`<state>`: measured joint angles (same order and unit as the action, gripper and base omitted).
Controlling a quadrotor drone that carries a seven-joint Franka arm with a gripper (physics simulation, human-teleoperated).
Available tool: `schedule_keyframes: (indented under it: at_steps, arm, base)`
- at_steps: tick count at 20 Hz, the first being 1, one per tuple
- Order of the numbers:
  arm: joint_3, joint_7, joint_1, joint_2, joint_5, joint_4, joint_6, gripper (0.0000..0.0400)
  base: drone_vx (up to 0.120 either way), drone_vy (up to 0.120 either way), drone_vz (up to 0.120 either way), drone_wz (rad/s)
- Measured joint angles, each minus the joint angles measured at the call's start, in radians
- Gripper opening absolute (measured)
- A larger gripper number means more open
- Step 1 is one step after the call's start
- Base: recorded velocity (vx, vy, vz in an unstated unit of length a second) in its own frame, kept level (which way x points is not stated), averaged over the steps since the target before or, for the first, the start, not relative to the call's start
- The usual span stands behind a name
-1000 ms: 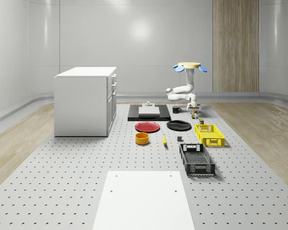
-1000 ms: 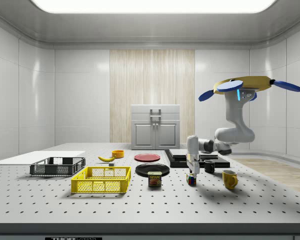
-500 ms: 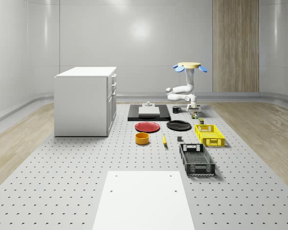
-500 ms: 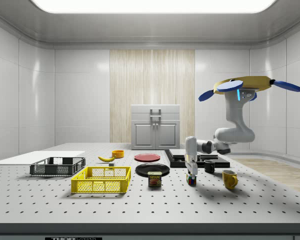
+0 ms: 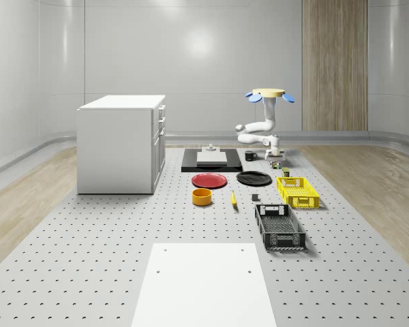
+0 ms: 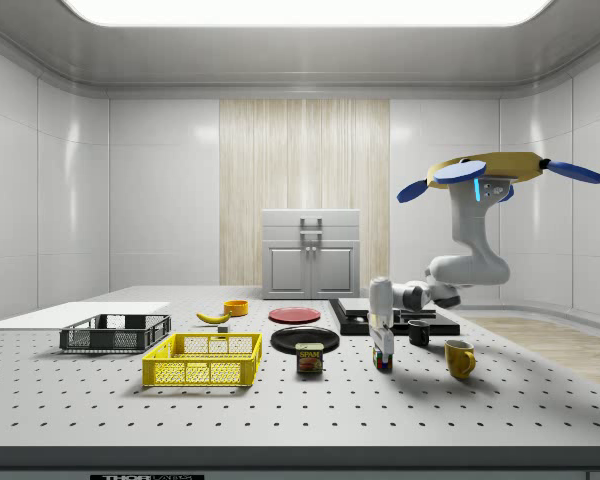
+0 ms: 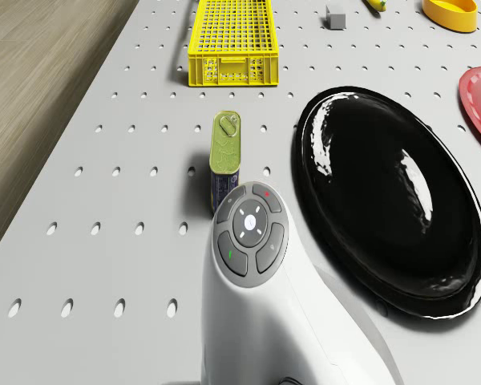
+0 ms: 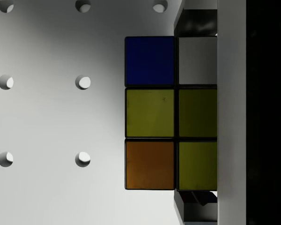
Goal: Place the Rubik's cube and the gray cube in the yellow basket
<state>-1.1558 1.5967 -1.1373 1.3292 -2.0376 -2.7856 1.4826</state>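
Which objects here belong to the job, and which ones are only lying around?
Belong to the job:
Rubik's cube, under the gripper
gray cube
yellow basket

Only lying around:
black basket
can
black plate
red plate
orange bowl
banana
yellow mug
cabinet

I note even, bright lighting from a broad ceiling panel (image 6: pixel 300 10) in the side view; it gives soft, short shadows under the table's (image 6: pixel 300 410) objects. A pale glare patch sits on the back wall (image 5: pixel 201 44) in the whole-scene view. The black plate (image 7: pixel 389 200) carries sharp white highlights in the drone view. In the wrist view the Rubik's cube (image 8: pixel 171 112) lies in dim shade. I find no blur or edge distortion.
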Motion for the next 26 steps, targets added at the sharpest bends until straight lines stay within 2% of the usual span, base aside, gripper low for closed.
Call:
schedule_keyframes:
  at_steps: [3, 6, 9, 17, 22, 26]
  arm:
    - [0.007, 0.001, -0.004, 0.006, -0.004, 0.004, 0.010, 0.0400]
    - [0.009, 0.003, -0.007, 0.012, -0.005, 0.006, 0.017, 0.0360]
    - [0.010, 0.005, -0.010, 0.017, -0.005, 0.008, 0.022, 0.0342]
    - [0.007, 0.010, -0.016, 0.029, 0.002, 0.009, 0.034, 0.0327]
    - [-0.038, 0.017, -0.016, 0.034, 0.046, -0.006, 0.018, 0.0326]
    - [-0.093, 0.026, -0.018, 0.038, 0.100, -0.021, -0.001, 0.0325]
  base:
    - [0.000, 0.000, 0.000, 0.000]
    - [0.000, 0.000, 0.000, 0.000]
    - [0.000, 0.000, 0.000, 0.000]
    - [0.000, 0.000, 0.000, 0.000]
    - [0.000, 0.000, 0.000, 0.000]
    - [0.000, 0.000, 0.110, 0.000]
